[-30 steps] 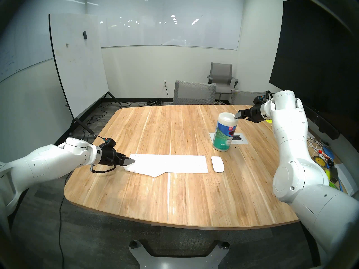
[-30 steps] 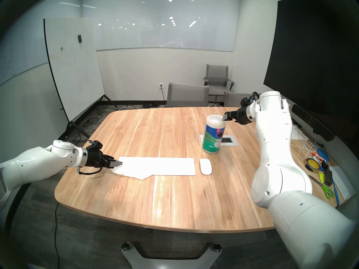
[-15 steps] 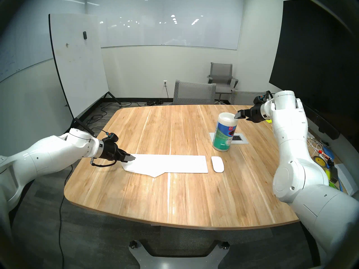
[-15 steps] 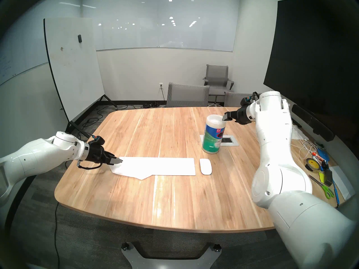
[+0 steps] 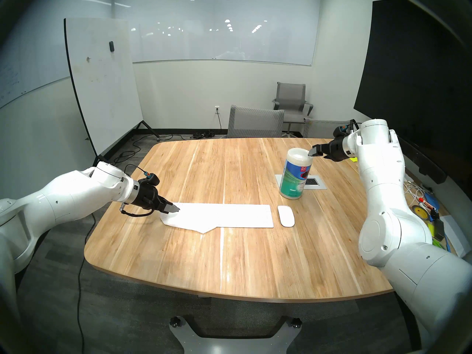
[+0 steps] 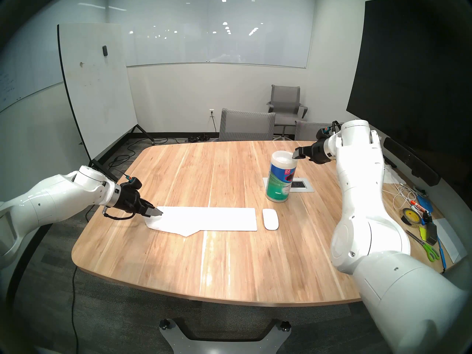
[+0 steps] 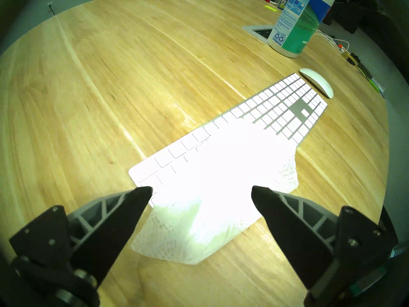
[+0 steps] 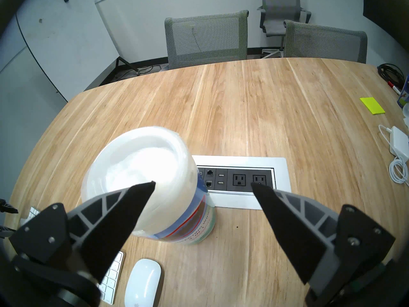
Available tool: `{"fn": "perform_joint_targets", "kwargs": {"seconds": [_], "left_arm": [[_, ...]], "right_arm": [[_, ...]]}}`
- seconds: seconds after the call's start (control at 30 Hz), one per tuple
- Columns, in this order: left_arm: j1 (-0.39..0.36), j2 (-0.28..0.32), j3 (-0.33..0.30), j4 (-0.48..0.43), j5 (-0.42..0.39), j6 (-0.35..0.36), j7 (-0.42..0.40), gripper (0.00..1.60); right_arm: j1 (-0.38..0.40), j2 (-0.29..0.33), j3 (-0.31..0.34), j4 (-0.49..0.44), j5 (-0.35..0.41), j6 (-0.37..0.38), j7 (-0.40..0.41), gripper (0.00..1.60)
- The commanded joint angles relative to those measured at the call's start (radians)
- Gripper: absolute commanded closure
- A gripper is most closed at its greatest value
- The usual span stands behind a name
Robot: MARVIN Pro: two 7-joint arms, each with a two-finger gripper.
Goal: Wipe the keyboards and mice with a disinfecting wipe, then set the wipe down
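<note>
White wipe [image 7: 199,215] is draped over the keyboard's [image 5: 242,215] left end, spilling onto the counter [image 5: 229,264] in front. The left hand [image 7: 201,190] is poised at that end, fingers spread, nothing held. If it closes low, the keyboard's edge could be pinched too and dragged. Farther right, the mouse [image 5: 286,216] lies just beside the keyboard, uncovered. Beyond, the right hand [image 8: 202,184] hangs open at the canister [image 5: 295,177]; a nudge could topple it.
</note>
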Motion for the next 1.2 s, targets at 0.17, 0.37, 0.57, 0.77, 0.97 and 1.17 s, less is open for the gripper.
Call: {"fn": "perform_joint_targets", "kwargs": {"seconds": [0.17,0.37,0.57,0.77,0.97,1.17], "left_arm": [[-0.055,-0.102,0.019,0.085,0.062,0.015,-0.070,0.00],[-0.063,-0.137,0.036,0.113,0.099,0.021,-0.088,0.00],[-0.073,-0.164,0.056,0.143,0.138,0.027,-0.110,0.00],[-0.084,-0.179,0.079,0.151,0.180,0.043,-0.118,0.00],[-0.088,-0.194,0.091,0.161,0.203,0.054,-0.121,0.00],[-0.086,-0.203,0.093,0.174,0.214,0.057,-0.125,1.03]], "right_arm": [[0.024,0.000,0.002,-0.018,0.004,-0.002,0.008,0.00],[0.024,0.000,0.002,-0.018,0.005,-0.002,0.008,0.00],[0.024,0.000,0.002,-0.018,0.005,-0.002,0.008,0.00],[0.024,0.000,0.002,-0.019,0.005,-0.002,0.008,0.00],[0.024,0.000,0.002,-0.019,0.005,-0.002,0.008,0.00],[0.024,0.000,0.001,-0.019,0.005,-0.002,0.009,0.00]]}}
